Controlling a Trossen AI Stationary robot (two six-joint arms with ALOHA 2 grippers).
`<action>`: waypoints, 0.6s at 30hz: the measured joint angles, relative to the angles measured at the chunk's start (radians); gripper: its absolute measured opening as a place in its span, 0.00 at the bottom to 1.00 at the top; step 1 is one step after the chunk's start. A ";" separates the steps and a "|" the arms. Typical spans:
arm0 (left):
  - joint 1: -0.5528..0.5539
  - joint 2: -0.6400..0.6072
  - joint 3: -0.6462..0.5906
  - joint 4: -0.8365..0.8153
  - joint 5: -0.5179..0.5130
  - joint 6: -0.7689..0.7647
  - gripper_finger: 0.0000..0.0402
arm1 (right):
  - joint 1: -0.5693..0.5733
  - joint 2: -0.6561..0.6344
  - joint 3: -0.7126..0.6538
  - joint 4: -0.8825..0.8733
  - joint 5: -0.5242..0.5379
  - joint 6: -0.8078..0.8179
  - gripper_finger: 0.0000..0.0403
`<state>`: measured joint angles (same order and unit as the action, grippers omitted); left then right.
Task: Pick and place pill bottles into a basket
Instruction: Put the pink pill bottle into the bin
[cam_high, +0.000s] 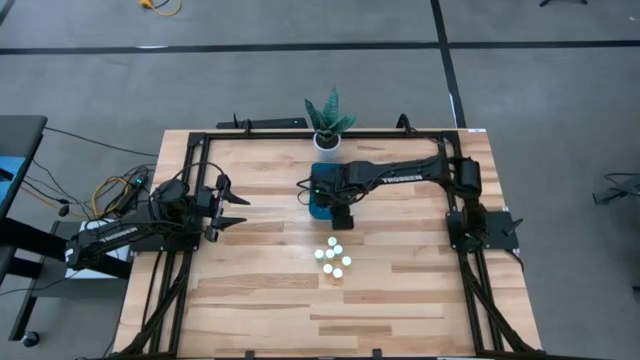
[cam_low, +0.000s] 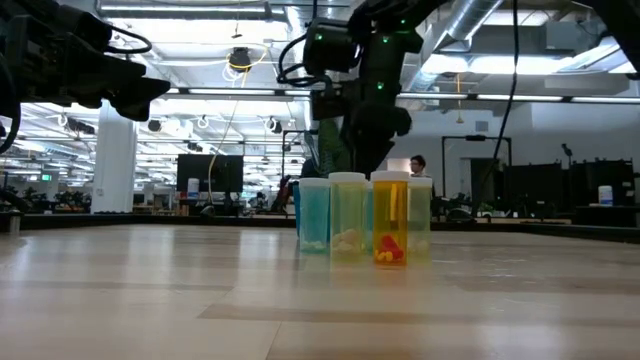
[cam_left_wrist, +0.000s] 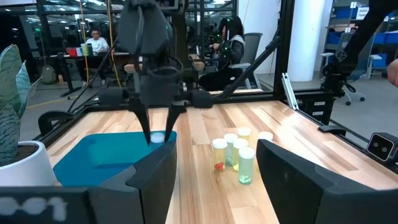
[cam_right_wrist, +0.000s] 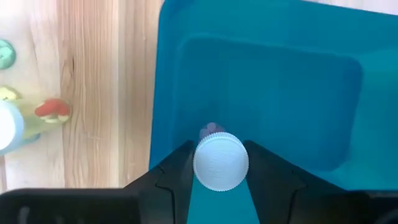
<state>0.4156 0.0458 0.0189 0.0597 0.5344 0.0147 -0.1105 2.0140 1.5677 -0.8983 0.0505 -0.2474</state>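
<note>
The teal basket (cam_high: 320, 190) sits on the table in front of the white plant pot. My right gripper (cam_right_wrist: 221, 171) hangs over it, pointing down, shut on a pill bottle with a white cap (cam_right_wrist: 221, 162). The left wrist view shows the same cap (cam_left_wrist: 157, 138) about level with the basket's rim (cam_left_wrist: 106, 155). Several more pill bottles (cam_high: 333, 258) stand upright in a cluster on the table, nearer the front edge than the basket; they also show in the low view (cam_low: 365, 218). My left gripper (cam_left_wrist: 217, 180) waits open at the table's left. My right gripper pinches the pill bottle's white cap (cam_right_wrist: 204, 163) between its two fingers, one on each side. The fingers come from above, pointing down. The bottle hangs upright below them over the basket's inside; its lower end shows just past the cap's far edge.
A white pot with a green spiky plant (cam_high: 327, 135) stands just behind the basket. A black frame (cam_high: 200, 140) runs around the table's edges. Bare wood lies to the left and right of the bottle cluster.
</note>
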 joint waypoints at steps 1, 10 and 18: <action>0.000 0.000 0.000 0.000 0.000 0.000 0.53 | 0.003 0.004 0.000 -0.001 0.000 0.000 0.31; 0.000 0.000 0.000 0.000 0.000 0.000 0.53 | 0.010 0.005 0.000 0.000 -0.001 -0.025 0.32; 0.000 0.000 0.000 0.000 0.000 0.000 0.53 | 0.010 0.005 -0.002 -0.005 -0.001 -0.054 0.32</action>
<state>0.4156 0.0460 0.0188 0.0597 0.5346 0.0147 -0.1005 2.0186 1.5658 -0.9035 0.0498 -0.3016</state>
